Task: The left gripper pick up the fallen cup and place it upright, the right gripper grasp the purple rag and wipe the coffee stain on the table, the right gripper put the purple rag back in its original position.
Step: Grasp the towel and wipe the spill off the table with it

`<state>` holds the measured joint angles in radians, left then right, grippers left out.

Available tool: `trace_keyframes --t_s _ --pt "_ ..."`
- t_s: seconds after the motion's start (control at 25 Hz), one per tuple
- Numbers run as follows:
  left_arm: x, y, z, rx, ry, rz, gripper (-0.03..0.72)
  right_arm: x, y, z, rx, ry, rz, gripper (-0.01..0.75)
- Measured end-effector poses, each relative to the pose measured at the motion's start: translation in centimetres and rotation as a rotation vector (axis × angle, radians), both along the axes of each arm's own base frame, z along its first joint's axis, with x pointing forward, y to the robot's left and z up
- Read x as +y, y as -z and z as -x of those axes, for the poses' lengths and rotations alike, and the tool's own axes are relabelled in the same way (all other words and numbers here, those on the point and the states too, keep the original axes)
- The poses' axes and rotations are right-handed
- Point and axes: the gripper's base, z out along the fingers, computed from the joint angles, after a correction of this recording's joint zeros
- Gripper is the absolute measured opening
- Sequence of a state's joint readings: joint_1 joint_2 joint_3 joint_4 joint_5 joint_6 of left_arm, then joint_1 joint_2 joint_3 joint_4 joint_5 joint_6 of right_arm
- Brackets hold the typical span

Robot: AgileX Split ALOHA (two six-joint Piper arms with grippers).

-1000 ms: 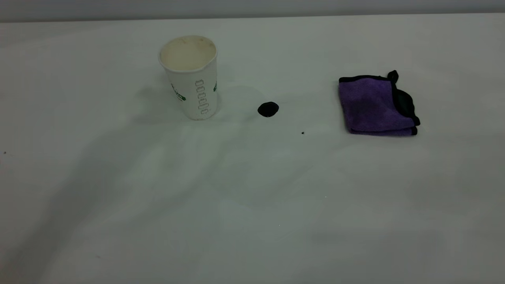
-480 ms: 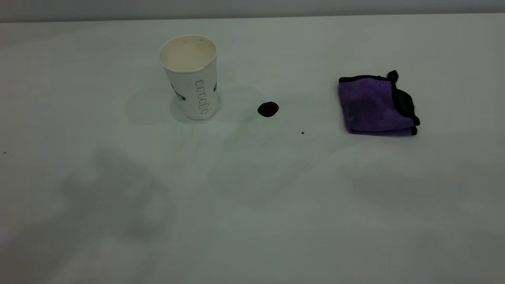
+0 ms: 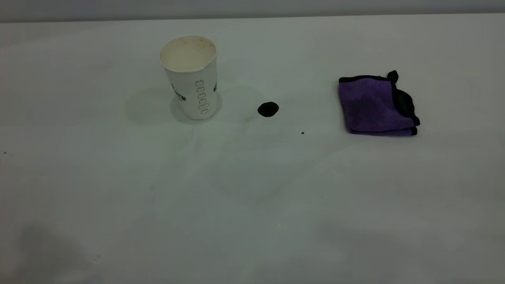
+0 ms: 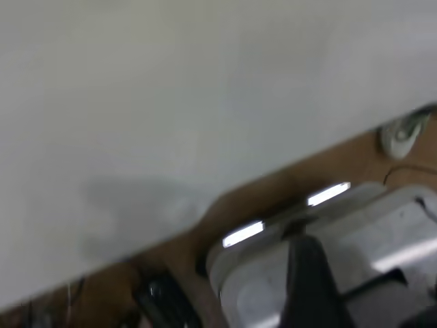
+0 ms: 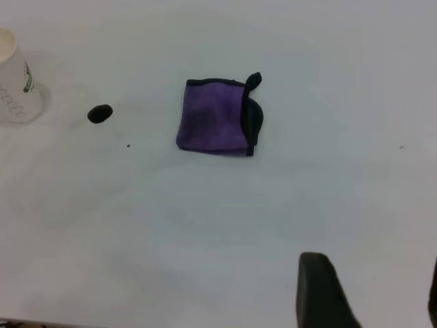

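The right gripper (image 5: 374, 301) is seen only in its own wrist view, held above the table (image 3: 252, 205) with its two dark fingers (image 5: 319, 290) spread wide apart and nothing between them. Nothing is touched by it. The rag (image 5: 217, 117) is found well ahead of this gripper, lying folded flat on the table, with its black edging and a small black corner tab turned away from the gripper. To the left of the rag, the stain (image 5: 100, 114) is seen as a round black blot, and a tiny black speck (image 5: 128, 145) lies near it on the gripper's side. Farthest from the gripper, the cup (image 5: 15, 78) is cut off by the picture's edge.

In the exterior view neither gripper is shown. There the cup (image 3: 189, 77) is seen standing upright, mouth up, with its cream inside showing. The stain (image 3: 268, 109) lies between the cup and the rag (image 3: 376, 105), apart from both, and the speck (image 3: 302, 133) lies just beside the stain, toward the rag.

The left gripper (image 4: 311, 280) is seen only as a blurred dark shape in its wrist view, held at the table's edge (image 4: 225, 195), with a wooden floor (image 4: 328, 171) and grey equipment (image 4: 382, 232) below it. It is open. No task thing is seen near it.
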<state>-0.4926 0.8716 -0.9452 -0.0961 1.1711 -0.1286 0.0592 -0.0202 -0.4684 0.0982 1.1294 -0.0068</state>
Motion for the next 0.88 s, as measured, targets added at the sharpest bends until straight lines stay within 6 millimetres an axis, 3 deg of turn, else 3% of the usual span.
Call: trace_keyframes --t_s 0.24,0.36,0.88 --pt "2.6 6.5 2.8 0.086 -0.022 -0.165 0.533 0.0 0.0 0.0 0.0 0.0 0.0 0.419" --pt "3.5 8.6 4.0 0.102 0.003 -0.215 0.535 0.0 0.0 0.0 0.0 0.0 0.0 0.419" --pt "3.9 9.8 5.3 -0.017 0.186 -0.196 0.538 0.0 0.0 0.0 0.0 0.0 0.0 0.419"
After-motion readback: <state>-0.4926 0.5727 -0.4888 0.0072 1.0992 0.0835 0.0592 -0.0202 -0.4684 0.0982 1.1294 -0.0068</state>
